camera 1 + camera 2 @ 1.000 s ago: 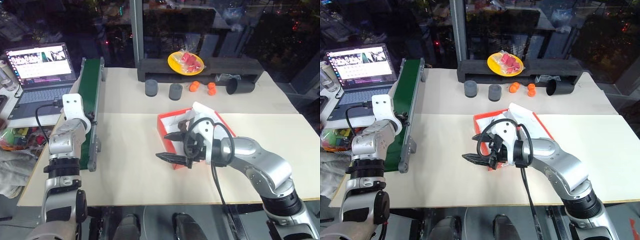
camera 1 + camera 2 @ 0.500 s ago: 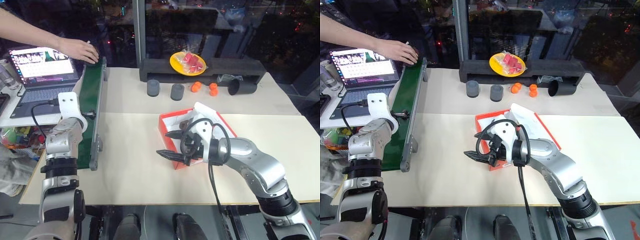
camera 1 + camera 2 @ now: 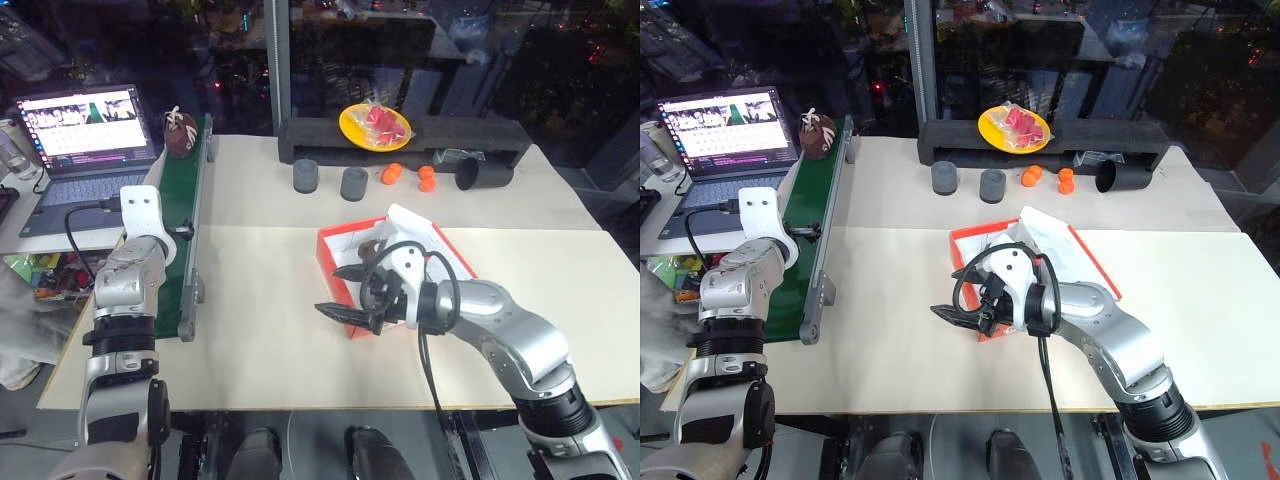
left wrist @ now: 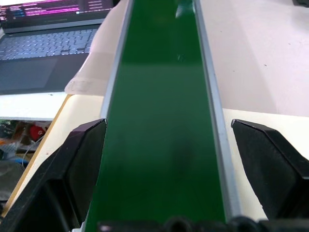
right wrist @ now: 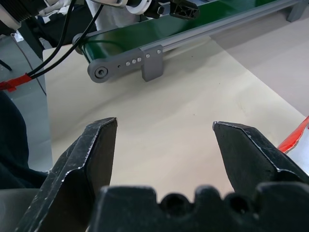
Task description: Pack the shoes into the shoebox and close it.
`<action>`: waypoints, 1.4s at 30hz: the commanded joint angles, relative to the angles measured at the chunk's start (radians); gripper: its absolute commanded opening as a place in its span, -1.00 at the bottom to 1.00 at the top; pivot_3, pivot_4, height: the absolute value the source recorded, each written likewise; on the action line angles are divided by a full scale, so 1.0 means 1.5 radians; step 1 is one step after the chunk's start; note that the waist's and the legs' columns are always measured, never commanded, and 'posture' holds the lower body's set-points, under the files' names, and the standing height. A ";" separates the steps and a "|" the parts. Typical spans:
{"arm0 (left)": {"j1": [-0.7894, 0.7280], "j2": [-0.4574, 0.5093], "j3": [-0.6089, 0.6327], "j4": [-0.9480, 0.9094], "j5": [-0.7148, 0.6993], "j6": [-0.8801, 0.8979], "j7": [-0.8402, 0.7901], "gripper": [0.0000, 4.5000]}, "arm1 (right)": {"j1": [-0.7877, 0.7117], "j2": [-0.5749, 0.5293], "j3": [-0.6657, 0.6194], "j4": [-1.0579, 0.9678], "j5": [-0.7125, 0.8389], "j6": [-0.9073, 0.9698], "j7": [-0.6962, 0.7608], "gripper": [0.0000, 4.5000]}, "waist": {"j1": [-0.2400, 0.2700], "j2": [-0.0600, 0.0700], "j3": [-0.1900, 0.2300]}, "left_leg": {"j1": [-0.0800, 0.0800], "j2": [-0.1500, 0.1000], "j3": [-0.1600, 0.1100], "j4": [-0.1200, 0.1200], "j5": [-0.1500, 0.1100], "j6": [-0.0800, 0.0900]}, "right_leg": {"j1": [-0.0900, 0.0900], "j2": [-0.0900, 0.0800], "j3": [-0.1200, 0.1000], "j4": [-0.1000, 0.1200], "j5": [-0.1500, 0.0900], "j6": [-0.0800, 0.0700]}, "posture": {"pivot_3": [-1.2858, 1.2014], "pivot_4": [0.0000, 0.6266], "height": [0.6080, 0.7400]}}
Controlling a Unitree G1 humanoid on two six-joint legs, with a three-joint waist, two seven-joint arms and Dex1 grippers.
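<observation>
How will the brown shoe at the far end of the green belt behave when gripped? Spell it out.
The shoe looks small and rounded, so it is probably light and may rock or roll. Its glossy surface suggests the fingers could slip. Sitting on the narrow conveyor belt, a sideways nudge might tip it off.

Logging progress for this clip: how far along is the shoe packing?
Partly done: one shoe seems to lie in the open shoebox. In hand: nothing; the right pincer hangs open beside the box, and the left pincer is open over the green conveyor. Left: the second shoe at the belt's far end, then closing the lid.
</observation>
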 commanded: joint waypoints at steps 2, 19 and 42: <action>-0.007 0.014 0.004 -0.020 0.009 -0.008 -0.001 1.00 | -0.004 -0.001 -0.010 -0.017 -0.005 -0.010 -0.007 0.99 | 0.000 0.000 0.000 | 0.000 0.000 0.000 0.000 0.000 0.000 | 0.000 0.000 0.000 0.000 0.000 0.000 | 0.03 -0.52 1.00; -0.005 0.014 0.002 -0.004 0.022 -0.017 -0.001 1.00 | -0.001 -0.001 -0.001 -0.012 -0.033 -0.014 -0.001 0.99 | 0.000 0.000 0.000 | 0.000 0.000 0.000 0.000 0.000 0.000 | 0.000 0.000 0.000 0.000 0.000 0.000 | 0.03 -0.52 1.00; -0.012 0.003 -0.002 0.024 0.024 0.020 -0.005 1.00 | 0.000 0.000 -0.017 -0.021 -0.024 -0.007 -0.015 0.99 | 0.000 0.000 0.000 | 0.000 0.000 0.000 0.000 0.000 0.000 | 0.000 0.000 0.000 0.000 0.000 0.000 | 0.03 -0.52 1.00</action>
